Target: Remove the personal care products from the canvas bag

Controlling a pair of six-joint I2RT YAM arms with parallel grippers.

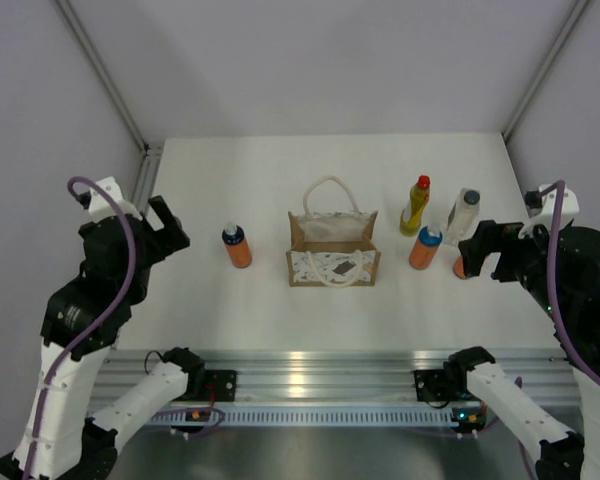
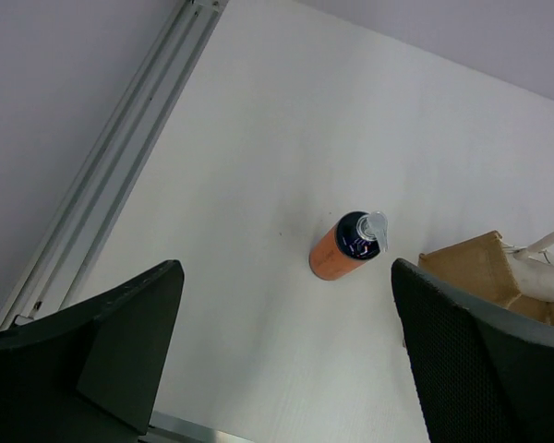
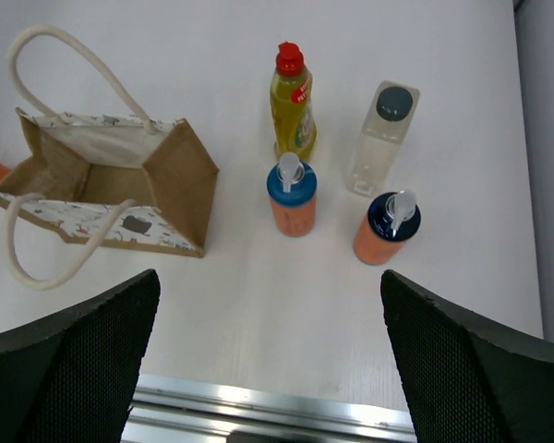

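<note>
Both my grippers hang released, jaws spread wide, nothing between them. Below my right gripper (image 3: 268,309) four bottles stand upright on the white table (image 3: 462,55): the slim yellow bottle with a red cap (image 3: 293,101), the whitish bottle with a dark grey cap (image 3: 380,138), and, nearer my fingers, one orange bottle with a blue cap (image 3: 293,198) and a second orange bottle (image 3: 385,231). Off to their left the small tan canvas bag with cream rope handles (image 3: 180,175) gapes open; I see no bottle inside. Ahead of my left gripper (image 2: 282,305) a third orange bottle (image 2: 340,251) stands alone. These look light, rigid, smooth and tippy. I'd pinch the body under the cap, never the pump spout. The bag looks soft, likely to slide; take its rim.
</note>
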